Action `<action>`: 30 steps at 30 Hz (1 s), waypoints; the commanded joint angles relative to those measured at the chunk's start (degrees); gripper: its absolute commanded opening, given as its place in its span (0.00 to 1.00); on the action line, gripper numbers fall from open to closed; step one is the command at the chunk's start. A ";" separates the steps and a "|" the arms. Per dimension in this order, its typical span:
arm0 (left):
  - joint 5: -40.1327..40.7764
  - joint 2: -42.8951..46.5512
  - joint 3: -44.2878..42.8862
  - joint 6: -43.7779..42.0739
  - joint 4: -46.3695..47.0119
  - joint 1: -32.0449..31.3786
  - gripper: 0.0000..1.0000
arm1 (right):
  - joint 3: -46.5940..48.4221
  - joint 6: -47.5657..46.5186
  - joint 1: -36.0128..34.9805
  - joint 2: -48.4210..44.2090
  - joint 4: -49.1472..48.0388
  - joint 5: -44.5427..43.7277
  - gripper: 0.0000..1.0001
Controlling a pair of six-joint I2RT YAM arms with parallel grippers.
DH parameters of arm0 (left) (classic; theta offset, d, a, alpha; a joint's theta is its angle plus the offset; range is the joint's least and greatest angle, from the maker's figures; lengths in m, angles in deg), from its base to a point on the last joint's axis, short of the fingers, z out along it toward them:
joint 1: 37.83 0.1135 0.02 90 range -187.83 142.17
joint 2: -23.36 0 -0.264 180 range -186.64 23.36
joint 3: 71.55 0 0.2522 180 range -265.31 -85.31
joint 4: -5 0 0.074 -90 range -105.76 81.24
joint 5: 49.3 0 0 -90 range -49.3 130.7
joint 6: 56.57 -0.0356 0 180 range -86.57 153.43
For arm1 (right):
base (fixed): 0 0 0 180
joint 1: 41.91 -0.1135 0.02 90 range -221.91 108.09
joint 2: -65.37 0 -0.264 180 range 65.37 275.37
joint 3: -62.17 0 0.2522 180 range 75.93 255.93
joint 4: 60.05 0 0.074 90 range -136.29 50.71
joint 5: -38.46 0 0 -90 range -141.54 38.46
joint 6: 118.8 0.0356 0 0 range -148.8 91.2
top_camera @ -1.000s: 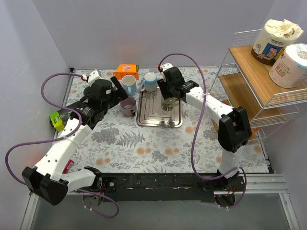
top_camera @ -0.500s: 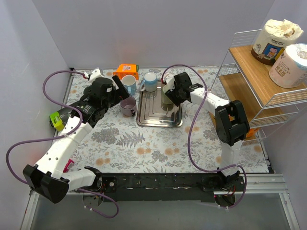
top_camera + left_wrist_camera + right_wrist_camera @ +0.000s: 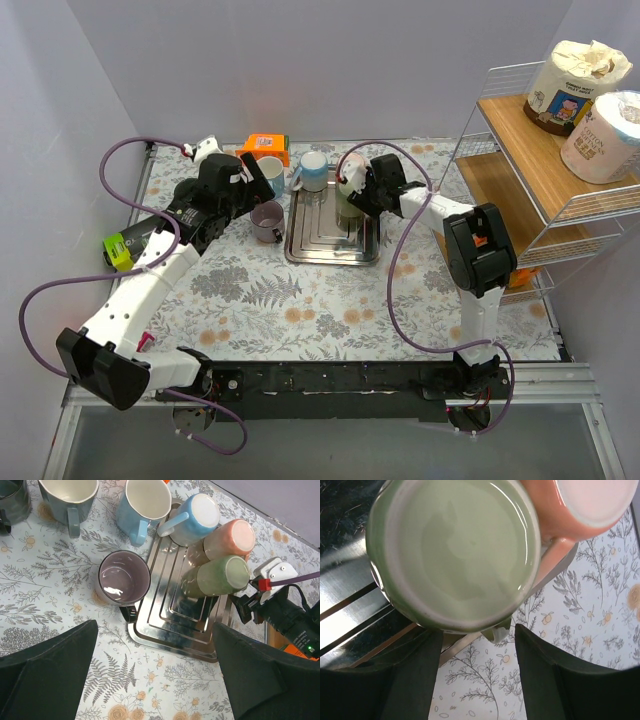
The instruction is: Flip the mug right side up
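Observation:
A green mug (image 3: 347, 207) stands upside down on the metal tray (image 3: 330, 247), with a pink upside-down mug (image 3: 227, 539) just behind it. In the right wrist view the green mug's base (image 3: 457, 550) fills the frame. Its handle (image 3: 499, 630) sits between the tips of my right gripper (image 3: 477, 635), which is open at the mug's right side and not closed on it. My right gripper also shows in the top view (image 3: 358, 195). My left gripper (image 3: 256, 178) is open and empty, held high over the cloth near the tray's front left corner (image 3: 155, 630).
A blue upside-down mug (image 3: 200, 512) stands at the tray's back. A purple upright mug (image 3: 124, 577), a light blue one (image 3: 145, 502) and a grey-green one (image 3: 70, 495) stand left of the tray. An orange box (image 3: 266, 146) is at the back. A wire shelf (image 3: 520, 150) stands on the right.
My right gripper has turned and dropped from above the green mug to its right side. My left gripper has shifted a little toward the back.

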 commanded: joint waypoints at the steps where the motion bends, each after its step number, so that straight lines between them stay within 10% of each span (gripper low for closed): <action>1: -0.26 0.29 -2.82 -0.94 -0.85 -0.08 0.98 | -0.83 -6.39 1.35 0.82 -7.93 4.24 0.66; 18: -0.17 0.12 -1.86 -1.02 -0.59 -0.09 0.98 | 0.22 -6.30 3.02 0.64 -2.24 19.10 0.62; 30: -0.34 0.64 -0.19 -0.94 0.29 -0.08 0.98 | -3.82 -3.93 3.02 -1.73 -3.47 16.99 0.32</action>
